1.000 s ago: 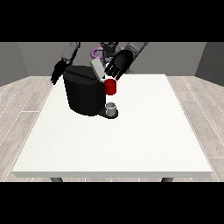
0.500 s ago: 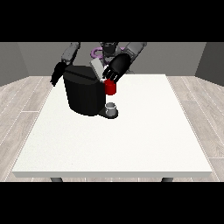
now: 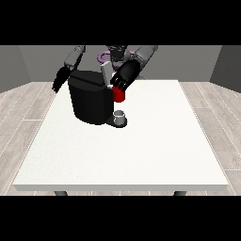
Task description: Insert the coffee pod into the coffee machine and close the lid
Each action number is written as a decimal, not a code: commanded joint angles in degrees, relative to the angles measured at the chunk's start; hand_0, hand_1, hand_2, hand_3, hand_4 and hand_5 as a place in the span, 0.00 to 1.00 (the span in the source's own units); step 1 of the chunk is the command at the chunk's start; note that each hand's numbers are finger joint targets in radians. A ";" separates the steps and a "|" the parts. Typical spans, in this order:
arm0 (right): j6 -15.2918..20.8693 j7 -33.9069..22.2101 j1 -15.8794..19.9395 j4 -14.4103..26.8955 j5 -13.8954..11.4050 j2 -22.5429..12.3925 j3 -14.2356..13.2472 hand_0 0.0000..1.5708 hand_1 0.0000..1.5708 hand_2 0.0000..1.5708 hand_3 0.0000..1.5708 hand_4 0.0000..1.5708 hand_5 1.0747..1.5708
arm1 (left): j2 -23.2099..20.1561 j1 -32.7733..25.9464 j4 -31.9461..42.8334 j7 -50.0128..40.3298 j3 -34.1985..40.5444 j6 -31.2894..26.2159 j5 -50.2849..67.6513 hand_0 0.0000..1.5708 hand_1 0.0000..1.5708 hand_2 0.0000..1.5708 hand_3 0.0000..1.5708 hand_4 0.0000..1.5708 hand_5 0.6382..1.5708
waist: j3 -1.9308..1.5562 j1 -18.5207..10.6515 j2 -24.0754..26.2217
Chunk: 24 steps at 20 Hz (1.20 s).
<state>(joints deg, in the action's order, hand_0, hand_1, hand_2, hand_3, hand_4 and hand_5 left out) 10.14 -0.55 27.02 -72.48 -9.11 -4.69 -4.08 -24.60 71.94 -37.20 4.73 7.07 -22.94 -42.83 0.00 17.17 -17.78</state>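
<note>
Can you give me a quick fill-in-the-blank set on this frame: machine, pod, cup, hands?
1. The coffee pod held at the machine's front is ____ in colour.
2. The small grey cup stands on the machine's ____.
3. The hand at the view's right is right above the ____.
4. The hand at the view's left hangs beside the black coffee machine, holding ____.

Missing words: red; base; pod; nothing

counter [image 3: 141, 150]: big white slab w/ square corners, dark legs just showing under near edge
cup [image 3: 120, 116]: small, grey, upright, on coffee machine's base
floor [image 3: 21, 113]: pale wood-look planks, both sides of counter
walls: plain grey bg, darker at far right
</note>
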 commanded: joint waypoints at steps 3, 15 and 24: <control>0.39 1.29 -0.15 0.10 -0.75 0.17 0.61 0.00 0.00 0.00 0.00 0.00 1.00 | -1.35 1.35 0.49 1.44 0.45 1.19 -0.54 0.77 0.77 0.79 0.76 0.22 1.00 | -0.01 0.50 -1.46; 1.39 0.11 2.13 0.38 0.30 0.17 -1.09 0.00 0.00 0.00 0.00 0.00 1.00 | -1.22 -0.11 -0.39 3.55 -4.18 6.61 -6.54 0.77 0.77 0.78 0.70 0.00 1.00 | -0.02 -0.11 -2.48; -0.44 2.10 -1.23 0.78 0.40 -0.92 -0.69 0.00 0.00 0.00 0.00 0.00 1.00 | -2.82 -0.19 1.06 6.56 -1.58 5.76 -4.89 0.71 0.71 0.72 0.62 0.00 1.00 | -0.03 -0.15 -1.94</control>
<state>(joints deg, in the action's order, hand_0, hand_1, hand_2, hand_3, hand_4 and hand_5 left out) 10.58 -0.46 27.21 -73.16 -9.47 -4.66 -3.73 -27.97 72.38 -35.93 10.35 4.97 -17.52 -48.24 -0.06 17.90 -19.90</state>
